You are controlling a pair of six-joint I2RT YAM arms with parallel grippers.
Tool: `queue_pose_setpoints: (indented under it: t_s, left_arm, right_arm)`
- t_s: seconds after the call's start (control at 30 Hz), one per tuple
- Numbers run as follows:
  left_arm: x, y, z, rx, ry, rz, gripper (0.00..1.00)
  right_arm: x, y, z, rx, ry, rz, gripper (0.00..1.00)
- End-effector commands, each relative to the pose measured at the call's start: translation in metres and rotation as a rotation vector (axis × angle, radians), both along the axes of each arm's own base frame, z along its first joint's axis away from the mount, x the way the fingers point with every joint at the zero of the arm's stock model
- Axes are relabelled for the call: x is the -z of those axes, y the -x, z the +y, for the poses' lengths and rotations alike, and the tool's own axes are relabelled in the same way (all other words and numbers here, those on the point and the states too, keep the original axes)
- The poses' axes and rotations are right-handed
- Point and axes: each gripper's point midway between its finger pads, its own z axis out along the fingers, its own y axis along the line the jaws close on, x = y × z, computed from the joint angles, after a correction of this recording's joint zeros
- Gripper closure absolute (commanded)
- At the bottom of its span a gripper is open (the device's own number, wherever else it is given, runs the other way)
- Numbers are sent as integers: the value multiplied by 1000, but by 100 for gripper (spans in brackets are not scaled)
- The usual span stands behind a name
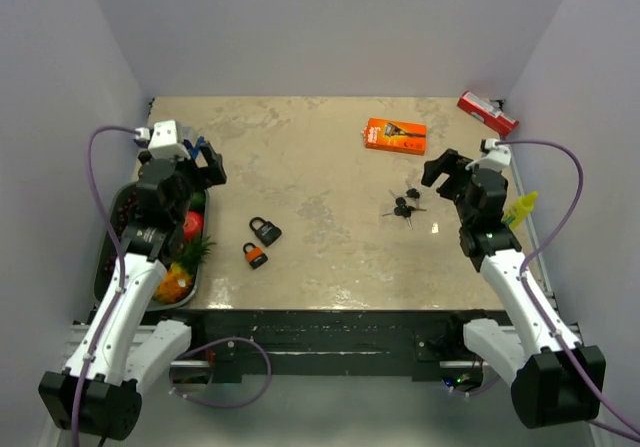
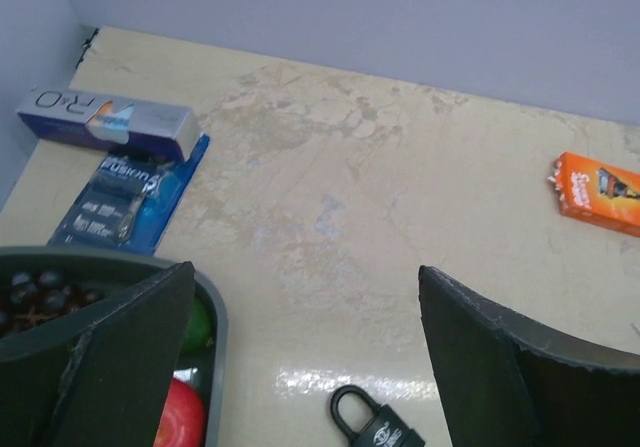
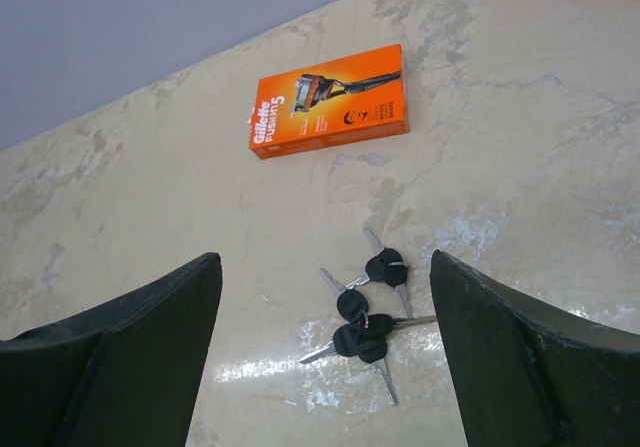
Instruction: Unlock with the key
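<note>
**Spread wide, nothing gripped**

My right claw (image 3: 325,267) hangs wide apart and holds nothing, near the bunch of keys (image 3: 365,312) lying right of centre on the tabletop (image 1: 330,167). My left claw (image 2: 305,272) is wide too, bare. The black padlock (image 1: 265,231) and orange padlock (image 1: 254,256) lie left of centre, well apart from the keys.

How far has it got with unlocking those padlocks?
Nothing looks done yet: the black padlock and orange padlock lie shut, untouched. In hand: the right gripper hovers open near the keys; the left gripper is open, empty. Left: grasp a key, insert, turn.
</note>
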Motion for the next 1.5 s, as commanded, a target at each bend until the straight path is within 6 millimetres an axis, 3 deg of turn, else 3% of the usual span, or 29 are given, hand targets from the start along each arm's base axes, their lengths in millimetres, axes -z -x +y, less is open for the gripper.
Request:
queue_pose_setpoints:
  t_s: [0.0, 0.1, 0.27, 0.5, 0.93, 1.17, 1.37, 1.47]
  left_arm:
    - [-58, -29, -18, 64, 66, -111, 3]
    - [-63, -34, -33, 137, 98, -131, 4]
    - [-27, -27, -33, 143, 88, -64, 4]
    - [-30, -22, -33, 144, 84, -79, 4]
    - [-20, -24, -41, 176, 99, -48, 4]
    - [-18, -25, -45, 192, 110, -41, 5]
    - [-19, -24, -46, 195, 112, -44, 5]
    - [-20, -23, -47, 197, 112, -47, 5]
  right_arm:
    - [5, -9, -7, 26, 48, 97, 13]
    - [22, -13, -5, 19, 54, 161, 16]
    - [72, -29, 11, -31, 79, 319, 19]
    - [119, -36, 34, -35, 166, 453, 22]
    - [154, -41, 45, -52, 140, 568, 29]
    - [160, -37, 34, 0, 175, 594, 29]
    - [180, -33, 48, -42, 108, 642, 29]
    - [180, -33, 49, -41, 101, 639, 29]
